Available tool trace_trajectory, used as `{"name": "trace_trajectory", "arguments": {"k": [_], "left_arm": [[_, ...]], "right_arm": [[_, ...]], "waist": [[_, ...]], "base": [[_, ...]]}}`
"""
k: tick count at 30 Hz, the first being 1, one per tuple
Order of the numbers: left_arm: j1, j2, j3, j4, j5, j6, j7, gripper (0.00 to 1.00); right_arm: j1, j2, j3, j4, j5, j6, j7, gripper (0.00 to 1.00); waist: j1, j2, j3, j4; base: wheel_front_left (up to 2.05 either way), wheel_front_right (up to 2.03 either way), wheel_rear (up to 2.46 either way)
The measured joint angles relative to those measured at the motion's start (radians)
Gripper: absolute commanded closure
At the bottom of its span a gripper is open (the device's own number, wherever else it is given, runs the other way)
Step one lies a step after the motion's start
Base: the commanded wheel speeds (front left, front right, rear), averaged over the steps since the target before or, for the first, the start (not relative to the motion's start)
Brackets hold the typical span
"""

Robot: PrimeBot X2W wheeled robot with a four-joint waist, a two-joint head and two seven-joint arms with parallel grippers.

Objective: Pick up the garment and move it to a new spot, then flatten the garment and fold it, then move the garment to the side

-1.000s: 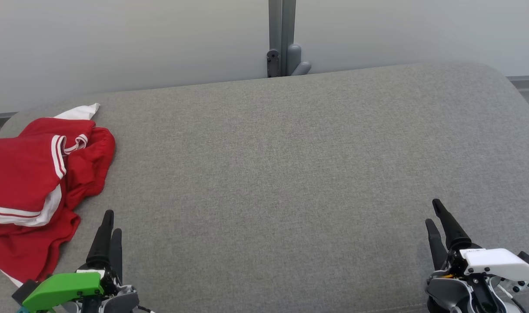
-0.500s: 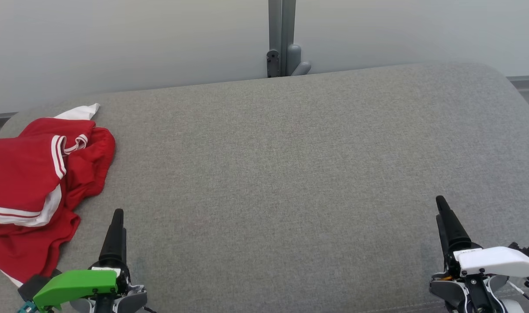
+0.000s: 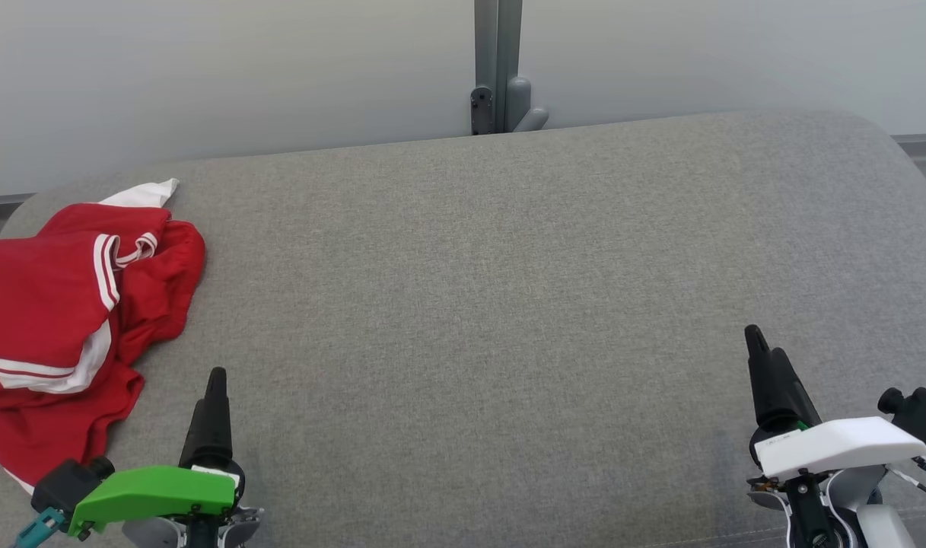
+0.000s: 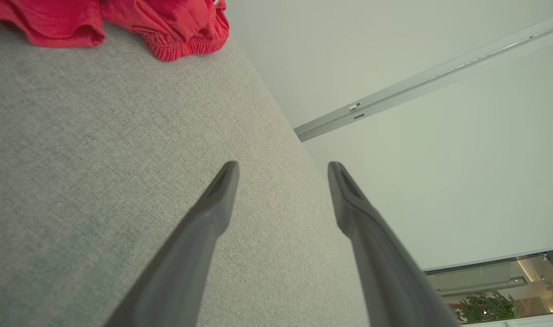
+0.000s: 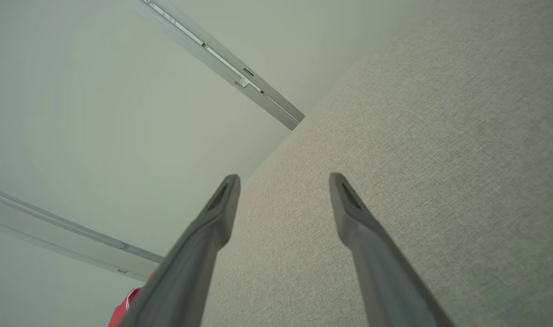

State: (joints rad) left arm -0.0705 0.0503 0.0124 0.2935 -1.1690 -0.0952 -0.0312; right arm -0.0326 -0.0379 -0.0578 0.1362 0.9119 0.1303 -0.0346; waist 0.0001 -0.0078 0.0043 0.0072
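Garment (image 3: 59,320): red with white stripes, lay crumpled at the far left of the grey fabric-covered tabletop (image 3: 478,304), near the rounded back-left corner, with part of it running out of the head view's left edge. A white flap stuck out at its back end, and the elastic hem faced the left pincer in the left wrist view (image 4: 167,27). Left pincer (image 3: 216,380) sat at front left under a green wrist cover (image 3: 158,491), near the garment's front edge but apart from it, with a stretch of tabletop between. Jaws were spread wide and held nothing (image 4: 283,168). Right pincer (image 3: 755,339) sat at front right under a white wrist cover (image 3: 835,445), well apart from the garment, also spread wide and holding nothing (image 5: 283,178). A sliver of red showed at the bottom of the right wrist view (image 5: 124,313). Behind the tabletop were a pale wall (image 3: 280,68) and a grey vertical post (image 3: 497,61) with a bracket (image 3: 520,106) at its base, just past the back edge. A potted plant (image 4: 480,311) sat far off in the left wrist view.
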Motion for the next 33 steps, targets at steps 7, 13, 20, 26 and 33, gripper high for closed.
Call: {"name": "trace_trajectory", "arguments": {"k": [7, 13, 20, 26, 33], "left_arm": [[0.000, 0.007, -0.011, 0.005, 0.129, 0.000, -0.023, 0.00], [0.009, 0.008, -0.013, 0.003, 0.252, 0.000, -0.042, 0.00], [0.020, 0.008, -0.015, 0.008, 0.373, -0.001, -0.064, 0.00], [0.025, 0.008, -0.014, -0.007, 0.465, -0.003, -0.082, 0.00], [0.035, 0.007, -0.013, -0.019, 0.558, -0.011, -0.102, 0.00]], "right_arm": [[0.000, -0.001, 0.017, -0.002, -0.142, 0.000, -0.021, 0.00], [0.000, -0.002, 0.036, 0.004, -0.255, 0.000, -0.039, 0.00], [0.004, -0.003, 0.040, 0.014, -0.359, 0.000, -0.062, 0.00], [0.009, -0.004, 0.033, 0.013, -0.427, 0.000, -0.080, 0.00], [0.015, -0.004, 0.026, 0.003, -0.510, 0.000, -0.100, 0.00]], "waist": [[0.0000, 0.0000, 0.000, 0.005], [0.0000, 0.0000, 0.000, 0.007], [0.0000, 0.0000, -0.002, 0.011], [0.0000, 0.0000, -0.004, 0.012], [0.0000, 0.0000, -0.004, 0.013]], "base": [[0.00, 0.00, 0.00], [0.00, 0.00, 0.00], [0.00, 0.00, 0.00], [0.00, 0.00, 0.00], [0.00, 0.00, 0.00]]}}
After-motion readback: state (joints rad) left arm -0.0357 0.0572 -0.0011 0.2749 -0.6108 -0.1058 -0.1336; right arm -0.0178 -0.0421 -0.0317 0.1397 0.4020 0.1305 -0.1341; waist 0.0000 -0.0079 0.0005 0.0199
